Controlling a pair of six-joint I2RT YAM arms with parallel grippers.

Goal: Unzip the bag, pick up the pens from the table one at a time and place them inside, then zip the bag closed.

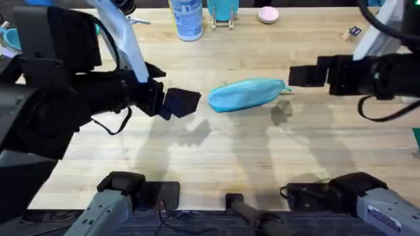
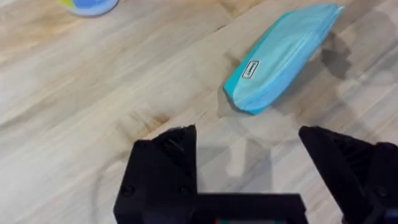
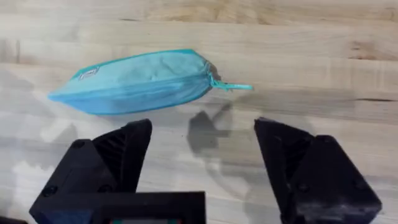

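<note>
The bag (image 1: 248, 94) lies on its side on the wooden surface (image 1: 216, 151), roughly in the middle and a little toward the far side, with nothing holding it. Its zipper looks drawn shut along the top edge, and the small pull tab (image 3: 233, 86) sticks out at its right end; a small label (image 2: 250, 70) sits near the left end. The left gripper (image 1: 180, 103) hangs just to the left of the bag, above the wood, its black fingers (image 2: 163, 168) spread apart and gripping nothing, bare planks showing between them in its wrist view. The right gripper (image 1: 303, 75) hovers to the right of the bag, near the tab end, likewise released, with its two fingers (image 3: 115, 158) wide apart and the bag lying beyond them. Both cast soft shadows on the wood beside the bag. Along the far edge stand a white bottle with a blue label (image 1: 187, 18), a teal object (image 1: 223, 12) next to it, and a small pink round thing (image 1: 268, 14) farther right.
</note>
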